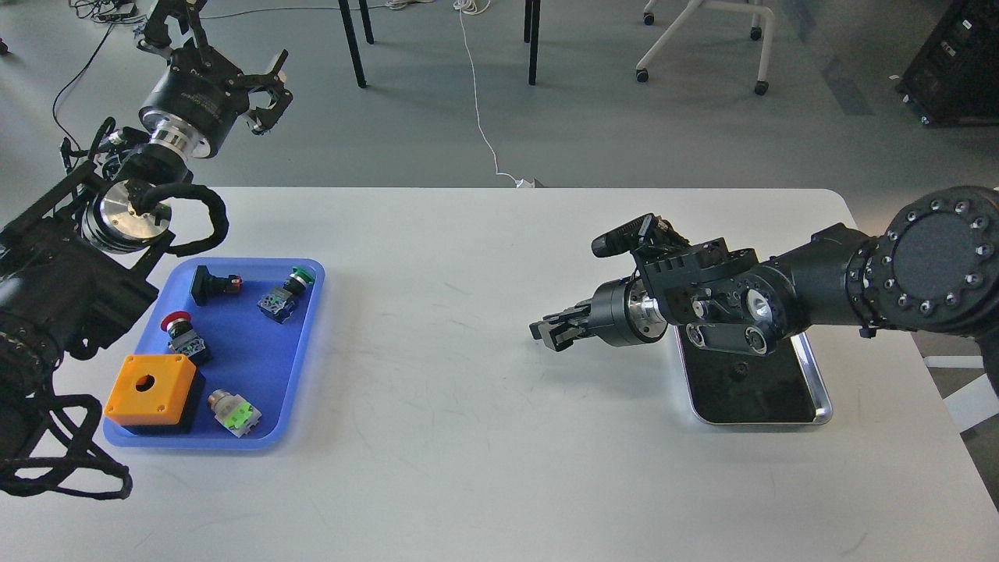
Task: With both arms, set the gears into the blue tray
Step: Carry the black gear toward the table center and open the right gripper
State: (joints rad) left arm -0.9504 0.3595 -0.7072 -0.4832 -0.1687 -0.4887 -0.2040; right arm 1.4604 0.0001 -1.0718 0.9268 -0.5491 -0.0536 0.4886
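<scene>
Right gripper mid-table, heading off steel tray, jaws look together, gear inside? can't tell. Left gripper raised, jaws apart. Next: carry over to blue tray.

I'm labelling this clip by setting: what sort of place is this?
Probably a robotics lab or workshop: a white table on a grey floor, loose cables trailing across it, a wheeled chair base, and dark equipment at the far right.

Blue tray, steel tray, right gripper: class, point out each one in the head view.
blue tray (pixel 308 343), head view, on its right rim.
steel tray (pixel 819 390), head view, on its shiny right rim.
right gripper (pixel 546 332), head view, at its fingertips.
</scene>
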